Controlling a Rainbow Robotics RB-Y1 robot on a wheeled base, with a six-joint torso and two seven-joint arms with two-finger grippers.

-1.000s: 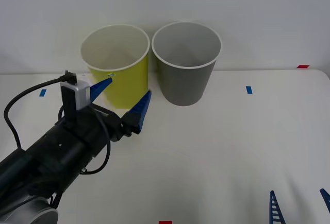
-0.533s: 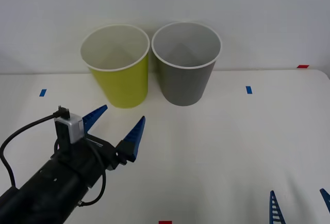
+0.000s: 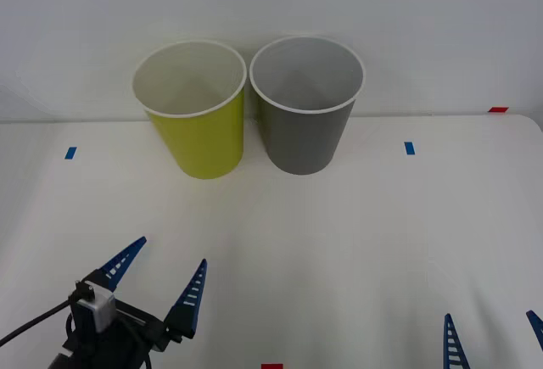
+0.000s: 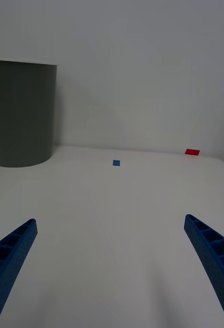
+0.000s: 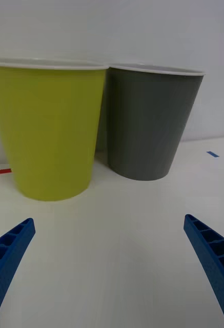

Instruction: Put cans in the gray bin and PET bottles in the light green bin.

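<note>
Fingers blue, ribbed, spread wide and holding nothing on both grippers. Left gripper (image 3: pixel 157 277) at near left over bare white tabletop (image 3: pixel 356 242), well short of the bins, aimed at them; probably drawn back to a waiting pose with nothing left to carry. Tall round tapered yellow-green plastic bin with white rim (image 3: pixel 197 131) at far left-centre, upright; tall round tapered gray plastic bin with white rim (image 3: pixel 305 114) just beside it on the right, upright, rims nearly touching; paired at the far edge, presumably to keep both within one arm's reach. Right gripper (image 3: pixel 492 335) parked at near right, likewise released. Small silver-gray metal drink can unseen between or near either finger pair; location cannot be told, possibly inside a bin.
</note>
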